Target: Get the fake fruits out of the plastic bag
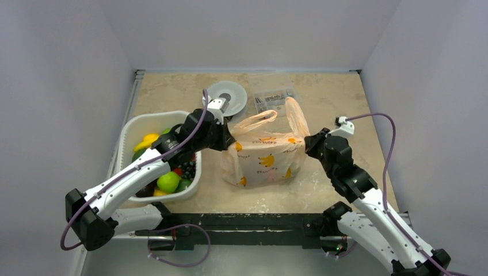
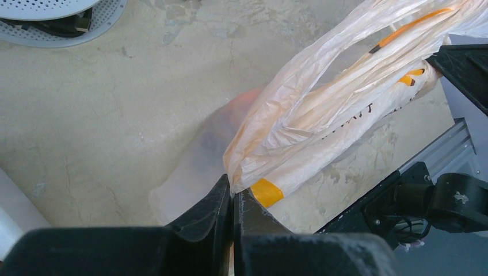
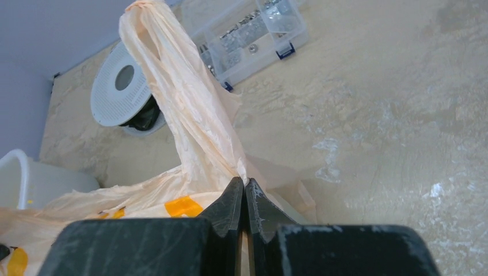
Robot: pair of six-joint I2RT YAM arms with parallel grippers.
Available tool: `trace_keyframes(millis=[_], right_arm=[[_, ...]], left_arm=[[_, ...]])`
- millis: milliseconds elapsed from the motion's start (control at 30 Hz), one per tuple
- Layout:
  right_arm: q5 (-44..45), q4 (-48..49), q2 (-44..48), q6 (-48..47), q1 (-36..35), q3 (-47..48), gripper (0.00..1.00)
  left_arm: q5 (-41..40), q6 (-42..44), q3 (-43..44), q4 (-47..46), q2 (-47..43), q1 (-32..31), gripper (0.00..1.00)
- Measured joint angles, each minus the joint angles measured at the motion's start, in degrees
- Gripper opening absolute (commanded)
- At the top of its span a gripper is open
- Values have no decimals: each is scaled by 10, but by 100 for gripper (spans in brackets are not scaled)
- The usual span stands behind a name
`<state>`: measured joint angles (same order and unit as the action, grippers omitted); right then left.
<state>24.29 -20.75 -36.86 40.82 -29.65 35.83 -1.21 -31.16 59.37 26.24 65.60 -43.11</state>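
The pale-peach plastic bag (image 1: pixel 266 155) with yellow-orange marks is held stretched between my two grippers at the table's middle, its loop handles sticking up. My left gripper (image 1: pixel 229 140) is shut on the bag's left edge; the pinched film shows in the left wrist view (image 2: pixel 233 188). My right gripper (image 1: pixel 308 144) is shut on the bag's right edge, below one handle (image 3: pixel 190 103), as the right wrist view shows (image 3: pixel 244 183). An orange-red shape (image 2: pixel 244 100) shows blurred through the film. Several fake fruits (image 1: pixel 168 181), yellow, green and red, lie in a white tub (image 1: pixel 151 118) at left.
A white round perforated disc (image 1: pixel 233 95) and a clear hard box of small parts (image 1: pixel 270 99) sit at the back of the table. The black frame rail (image 1: pixel 241 221) runs along the near edge. Grey walls close in on both sides.
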Motion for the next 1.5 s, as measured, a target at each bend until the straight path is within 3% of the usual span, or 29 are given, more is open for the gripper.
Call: trace_keyframes(millis=[233,400,433,467,533,800,1067,1300,1367,1467,1500], right_arm=[[-35,12,-139,-60,2,124,0],[-59,15,-208,-93,2,196,0],[-61,16,-213,-98,2,199,0],[-63,17,-215,-102,2,200,0],[-71,15,-216,-107,2,198,0],[-114,26,-167,-134,2,141,5],[-150,28,-112,-141,2,112,8],[-165,32,-94,-143,2,104,7],[-166,32,-89,-144,2,99,7],[-166,32,-86,-145,2,98,6],[-166,31,-86,-146,2,98,6]], left_arm=[[10,-2,55,43,-1,1,0],[35,-18,47,44,-23,-4,2],[32,-24,42,46,-28,-9,12],[26,-27,36,49,-31,-17,29],[17,-31,30,57,-31,-33,50],[-20,-14,68,146,-30,-55,99],[-89,61,246,198,62,-65,100],[-148,84,301,216,193,-66,97],[-148,84,314,217,228,-66,84],[-146,83,314,217,257,-66,52],[-143,85,311,215,259,-66,37]])
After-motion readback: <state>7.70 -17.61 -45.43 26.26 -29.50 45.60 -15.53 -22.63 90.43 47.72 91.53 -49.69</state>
